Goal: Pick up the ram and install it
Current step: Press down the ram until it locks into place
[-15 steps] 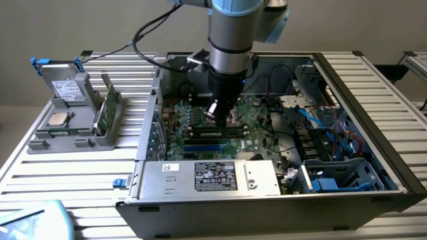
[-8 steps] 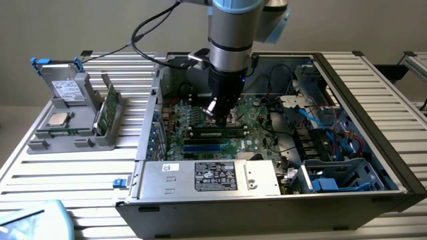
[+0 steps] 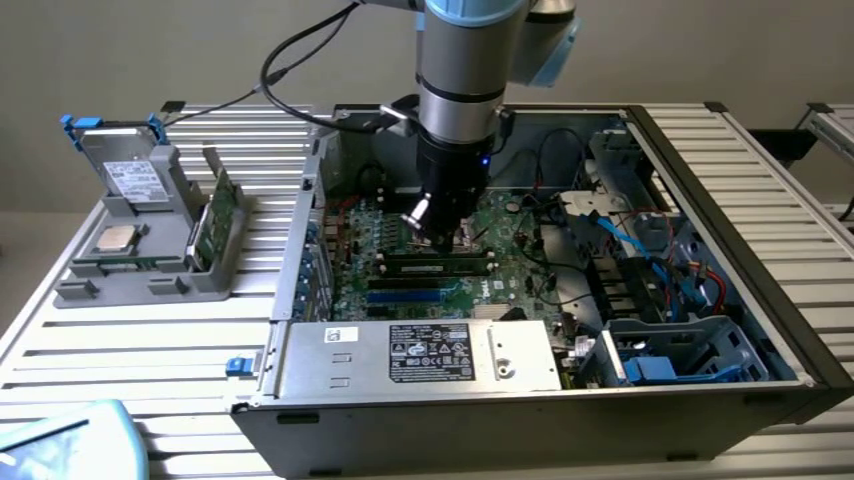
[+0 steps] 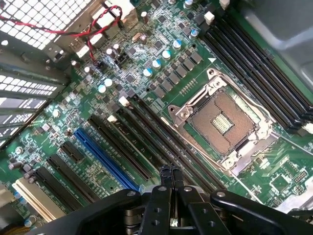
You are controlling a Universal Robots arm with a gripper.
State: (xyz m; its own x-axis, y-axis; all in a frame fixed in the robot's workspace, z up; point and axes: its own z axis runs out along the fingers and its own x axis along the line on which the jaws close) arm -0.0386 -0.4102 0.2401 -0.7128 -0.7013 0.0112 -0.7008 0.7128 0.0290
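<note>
Even, diffuse overhead light fills the open black computer case (image 3: 747,300). The green motherboard (image 4: 161,98) appears bright and crisp; the black gripper (image 4: 171,178) is slightly blurred.

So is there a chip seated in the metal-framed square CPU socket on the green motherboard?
No. The CPU socket lies open, its bare contact field exposed inside the metal frame on the motherboard.
</note>
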